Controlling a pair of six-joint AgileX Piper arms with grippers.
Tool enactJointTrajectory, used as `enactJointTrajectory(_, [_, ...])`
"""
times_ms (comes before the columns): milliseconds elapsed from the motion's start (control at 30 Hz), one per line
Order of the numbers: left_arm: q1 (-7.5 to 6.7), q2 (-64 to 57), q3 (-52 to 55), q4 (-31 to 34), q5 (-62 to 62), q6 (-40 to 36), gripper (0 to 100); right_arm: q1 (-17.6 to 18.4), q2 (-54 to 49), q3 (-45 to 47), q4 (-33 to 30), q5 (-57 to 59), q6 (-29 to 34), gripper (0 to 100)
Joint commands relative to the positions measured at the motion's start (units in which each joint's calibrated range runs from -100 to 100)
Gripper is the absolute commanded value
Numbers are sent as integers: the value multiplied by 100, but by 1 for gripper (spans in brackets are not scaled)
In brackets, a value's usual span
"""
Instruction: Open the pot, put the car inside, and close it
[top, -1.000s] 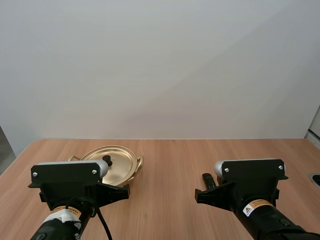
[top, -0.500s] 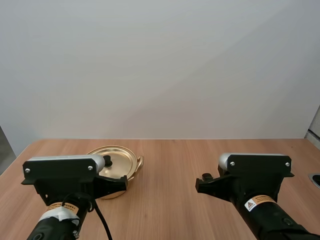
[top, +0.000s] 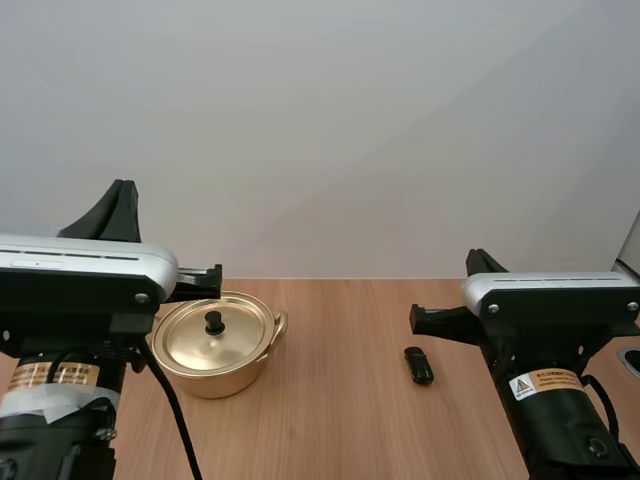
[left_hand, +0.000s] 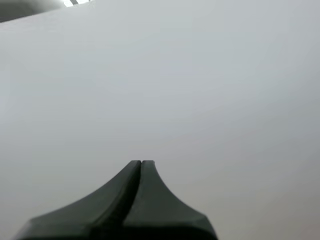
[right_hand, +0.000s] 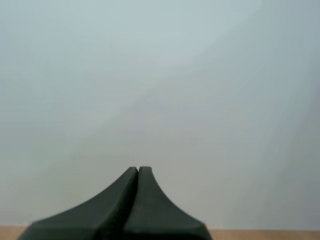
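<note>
A gold pot (top: 215, 345) stands on the wooden table left of centre, its lid on, with a black knob (top: 213, 321) on top. A small black car (top: 418, 364) lies on the table right of centre. My left gripper (left_hand: 141, 162) is shut on nothing, its fingers pressed into one dark wedge that faces the pale wall. My right gripper (right_hand: 138, 169) is likewise shut with nothing in it, also facing the wall. In the high view both arms are raised above the near table, the left one beside the pot and the right one beside the car.
The wooden table (top: 340, 400) runs up to a plain pale wall. Bare wood lies between the pot and the car. A dark object (top: 632, 357) sits at the table's far right edge.
Both arms have risen and tipped their wrists upward. The pot and the car, partly hidden before, now show in full, all but the pot's left handle, and have not moved.
</note>
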Motion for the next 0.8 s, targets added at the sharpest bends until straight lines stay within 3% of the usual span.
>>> enactJointTrajectory(0, [-3,0,2,18,81,-19,0,-5,5,0,-8,-3622,-10,0])
enactJointTrajectory(100, [-3,0,-142,18,341,-233,0,-5,5,0,-171,-3624,-655,0])
enactJointTrajectory(233, [-3,19,-738,-20,2631,-245,0,-5,5,0,-336,-2931,-1670,0])
enactJointTrajectory(333, [-3,459,-1214,-20,3959,-245,0,-5,5,-235,-378,-494,-2163,0])
enactJointTrajectory(533, [54,1278,-2021,-33,5563,39,0,-5,5,-1454,-133,4047,-2154,0])
enactJointTrajectory(667, [128,1802,-2550,-162,6676,294,0,-5,5,-1990,172,5784,-2154,0])
enactJointTrajectory(767, [197,2299,-2904,-554,7644,589,0,-5,5,-2080,351,6465,-2154,0])
